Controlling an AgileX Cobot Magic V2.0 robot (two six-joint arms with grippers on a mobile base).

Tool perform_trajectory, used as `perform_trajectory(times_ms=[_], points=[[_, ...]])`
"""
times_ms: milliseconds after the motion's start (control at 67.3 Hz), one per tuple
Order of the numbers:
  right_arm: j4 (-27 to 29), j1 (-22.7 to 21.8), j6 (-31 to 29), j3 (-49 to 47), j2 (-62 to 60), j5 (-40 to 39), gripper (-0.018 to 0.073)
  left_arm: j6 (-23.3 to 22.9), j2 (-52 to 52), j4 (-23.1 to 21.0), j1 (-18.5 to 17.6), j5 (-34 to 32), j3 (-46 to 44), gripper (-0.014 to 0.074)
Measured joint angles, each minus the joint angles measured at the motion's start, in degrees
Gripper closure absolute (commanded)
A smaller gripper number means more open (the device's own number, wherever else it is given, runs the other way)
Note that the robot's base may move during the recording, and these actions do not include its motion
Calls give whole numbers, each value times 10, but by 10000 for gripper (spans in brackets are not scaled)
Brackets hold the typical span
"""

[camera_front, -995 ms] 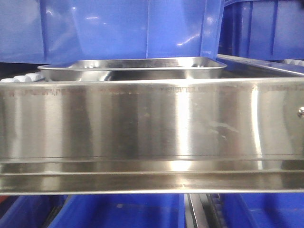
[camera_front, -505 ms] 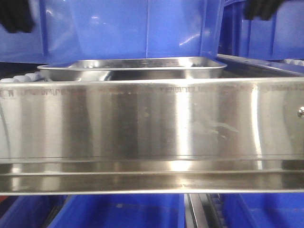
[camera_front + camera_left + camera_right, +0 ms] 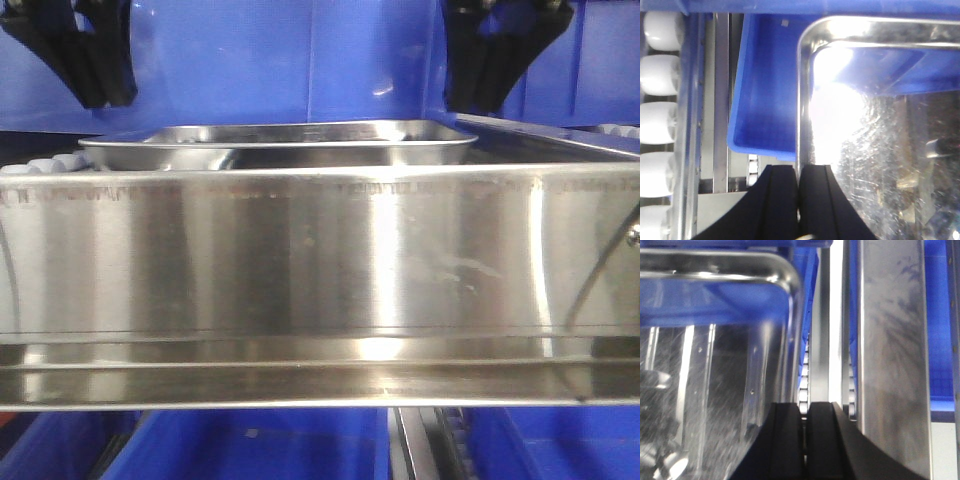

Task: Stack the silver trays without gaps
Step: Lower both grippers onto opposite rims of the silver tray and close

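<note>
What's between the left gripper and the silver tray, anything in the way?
Nothing. The front view shows a bare gap between the left gripper and the silver tray, with the blue bin behind.

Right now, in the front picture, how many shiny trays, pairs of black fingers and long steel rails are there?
silver tray: 1
pairs of black fingers, left fingers and right fingers: 2
steel rail: 1
Total: 4

Blown glare, silver tray (image 3: 836,114); blurry pics
</note>
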Motion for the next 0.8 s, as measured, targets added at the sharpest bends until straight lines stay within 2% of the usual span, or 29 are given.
perform_trajectory(times_ms=[238, 416, 490, 565, 802], points=[[0, 0, 1, 0, 1, -13, 559, 0, 4, 7, 0, 0, -1, 587], [0, 0, 3, 0, 10, -19, 380, -3, 5, 23, 0, -9, -1, 415], [0, 0, 4, 0, 13, -21, 330, -3, 10, 23, 0, -9, -1, 337], [0, 0, 5, 0, 14, -23, 314, -4, 17, 23, 0, -9, -1, 298], [0, 0, 7, -1, 19, -36, 315, -4, 45, 10, 0, -19, -1, 311]])
